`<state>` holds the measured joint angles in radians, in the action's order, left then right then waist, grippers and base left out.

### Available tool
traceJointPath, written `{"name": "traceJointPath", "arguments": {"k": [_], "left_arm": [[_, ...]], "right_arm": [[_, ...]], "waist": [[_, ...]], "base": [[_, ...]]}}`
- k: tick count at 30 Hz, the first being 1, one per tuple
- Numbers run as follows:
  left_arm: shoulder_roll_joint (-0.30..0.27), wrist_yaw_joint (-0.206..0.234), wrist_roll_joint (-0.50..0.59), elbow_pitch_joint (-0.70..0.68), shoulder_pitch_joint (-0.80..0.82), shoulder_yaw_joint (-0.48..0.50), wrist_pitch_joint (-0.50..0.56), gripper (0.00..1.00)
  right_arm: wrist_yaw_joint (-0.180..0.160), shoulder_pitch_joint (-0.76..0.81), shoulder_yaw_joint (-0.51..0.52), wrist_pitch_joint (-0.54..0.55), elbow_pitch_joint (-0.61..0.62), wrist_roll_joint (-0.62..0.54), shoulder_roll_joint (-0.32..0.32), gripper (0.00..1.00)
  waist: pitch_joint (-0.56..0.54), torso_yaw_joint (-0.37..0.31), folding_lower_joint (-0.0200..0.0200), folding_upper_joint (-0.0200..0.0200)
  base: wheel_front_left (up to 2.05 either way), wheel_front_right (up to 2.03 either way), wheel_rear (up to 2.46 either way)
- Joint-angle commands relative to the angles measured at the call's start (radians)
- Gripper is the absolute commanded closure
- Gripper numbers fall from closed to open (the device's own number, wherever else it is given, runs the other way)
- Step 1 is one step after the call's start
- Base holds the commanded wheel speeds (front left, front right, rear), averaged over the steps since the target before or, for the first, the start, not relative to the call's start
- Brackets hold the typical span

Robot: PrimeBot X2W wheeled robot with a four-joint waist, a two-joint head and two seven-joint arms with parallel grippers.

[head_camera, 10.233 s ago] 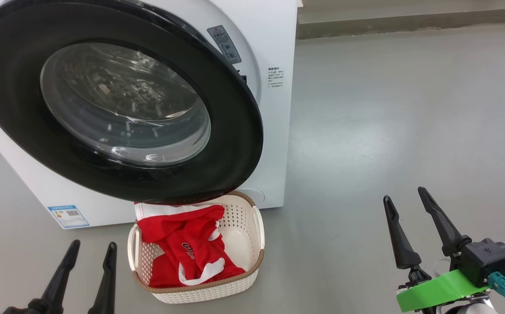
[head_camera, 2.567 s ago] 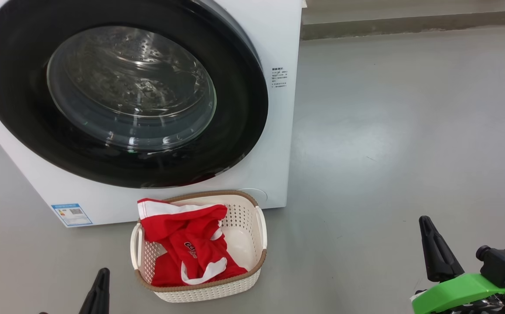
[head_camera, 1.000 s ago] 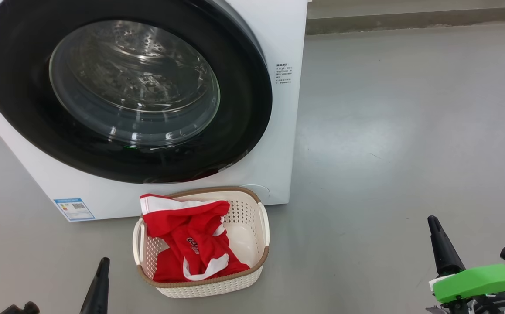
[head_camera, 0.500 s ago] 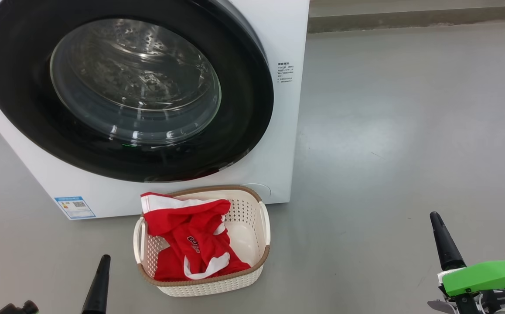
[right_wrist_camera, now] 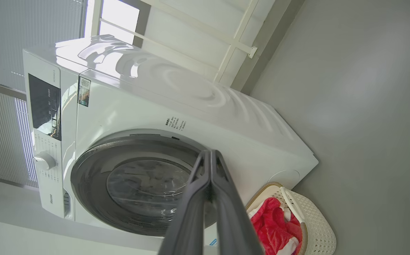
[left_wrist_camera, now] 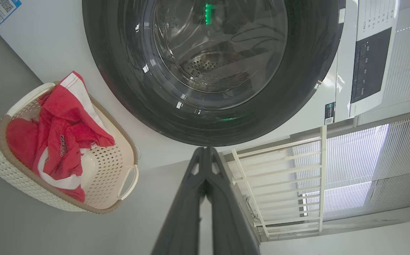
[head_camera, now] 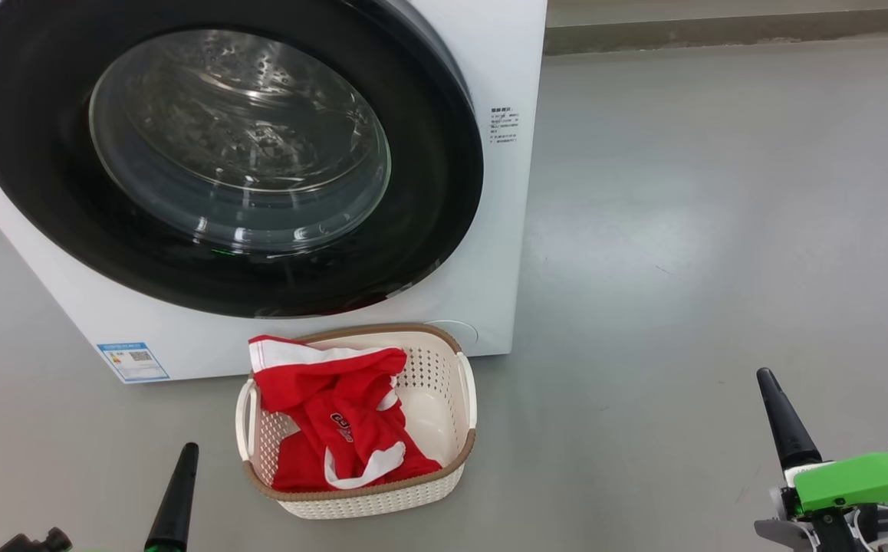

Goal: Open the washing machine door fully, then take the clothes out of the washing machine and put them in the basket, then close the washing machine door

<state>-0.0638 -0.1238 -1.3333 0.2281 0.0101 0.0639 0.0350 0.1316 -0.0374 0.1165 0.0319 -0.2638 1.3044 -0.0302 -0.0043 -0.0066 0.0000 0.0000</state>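
- Standing flush against the white front of the washing machine [head_camera: 501,230], the washing machine door [head_camera: 436,199] is shut, and the steel drum shows through its glass.
- Bare grey floor [head_camera: 682,230] stretches right of the machine to a darker skirting strip [head_camera: 720,31] along the far edge.
- The basket [head_camera: 383,502] sits on the floor just before the machine's lower right front corner. Whether its far rim touches the machine cannot be told.
- The clothes [head_camera: 337,406] lie inside the basket, red with white trim, heaped toward its left side. One white-banded edge reaches the far left rim.
- The left end effector [head_camera: 188,454] is low at the near edge of the floor, left of the basket and apart from it. Its fingers are pressed together on nothing.
- The right end effector [head_camera: 764,379] is well apart from the basket, to its right over bare floor. Its fingers are also together and empty, with a green part [head_camera: 858,479] at its base.
- The head view gives the blue label [head_camera: 132,362] at the machine's lower left front corner.
- The left wrist view adds the dark control panel [left_wrist_camera: 369,63] and a white railing [left_wrist_camera: 279,177] beyond the machine, with the fingertips aimed toward the door's rim.
- The right wrist view adds the machine's top, side panel and round knob [right_wrist_camera: 45,161].
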Motion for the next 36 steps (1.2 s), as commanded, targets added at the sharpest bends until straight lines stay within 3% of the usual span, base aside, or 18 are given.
{"name": "traceJointPath", "arguments": {"k": [1, 25, 36], "left_arm": [[-0.006, -0.006, -0.036, -0.016, 0.058, 0.033, 0.012, 1.00], [0.013, -0.007, -0.272, 0.017, 0.098, 0.050, 0.078, 1.00], [0.013, -0.007, -0.275, 0.017, 0.098, 0.051, 0.079, 1.00]], "right_arm": [[0.000, -0.054, -0.012, 0.012, 0.023, 0.042, -0.016, 1.00], [-0.001, -0.070, -0.003, 0.080, 0.019, 0.301, -0.020, 1.00], [-0.001, -0.070, -0.003, 0.081, 0.019, 0.304, -0.020, 1.00]], "waist": [[0.001, 0.001, 0.0000, 0.0000], [0.007, 0.007, 0.0000, 0.0000], [0.007, 0.007, 0.0000, 0.0000]], "base": [[0.00, 0.00, 0.00], [0.00, 0.00, 0.00], [0.00, 0.00, 0.00]]}}
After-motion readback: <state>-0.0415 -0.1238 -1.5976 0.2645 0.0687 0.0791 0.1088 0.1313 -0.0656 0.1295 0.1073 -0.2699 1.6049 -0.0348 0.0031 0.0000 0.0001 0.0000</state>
